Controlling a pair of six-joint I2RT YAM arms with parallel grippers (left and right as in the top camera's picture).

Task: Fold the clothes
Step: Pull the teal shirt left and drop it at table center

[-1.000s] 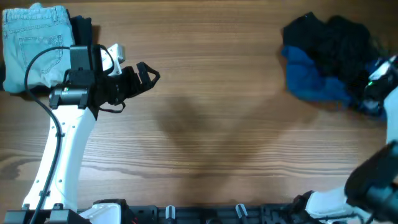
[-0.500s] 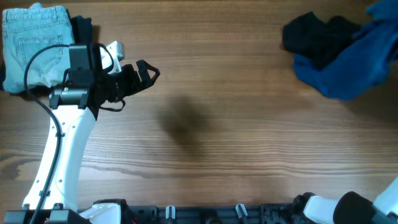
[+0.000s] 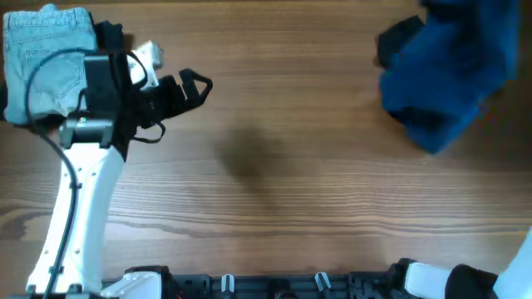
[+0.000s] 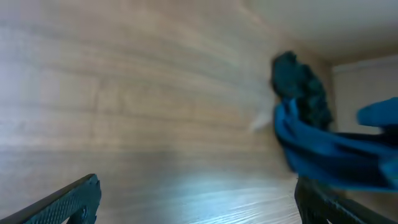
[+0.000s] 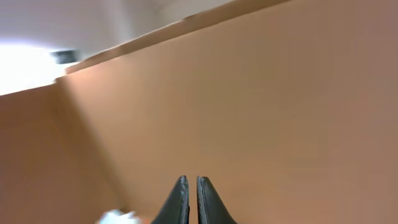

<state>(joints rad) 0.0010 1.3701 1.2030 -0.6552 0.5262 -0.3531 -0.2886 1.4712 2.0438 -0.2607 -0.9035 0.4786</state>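
The clothes, one deep-blue garment (image 3: 449,71), show as a blurred, spread mass at the table's far right, partly covering a dark cloth (image 3: 396,41). In the left wrist view the blue garment (image 4: 329,152) stretches sideways in front of that dark cloth (image 4: 301,87). My left gripper (image 3: 193,88) hovers at the left of the table, far from the garment, and is open (image 4: 196,202) with only bare wood between its fingers. My right gripper (image 5: 191,180) is shut, with no fabric showing between its fingertips. It is out of the overhead view.
Folded pale denim jeans (image 3: 46,54) lie at the top left corner, behind the left arm (image 3: 83,183). The wooden table (image 3: 283,166) spreads between the two arms. The right arm's base (image 3: 465,282) sits at the bottom right edge.
The blue garment has risen from a crumpled heap, spread out, and swung up and left over the dark cloth. The right gripper has left the overhead view. The left arm shifted slightly.
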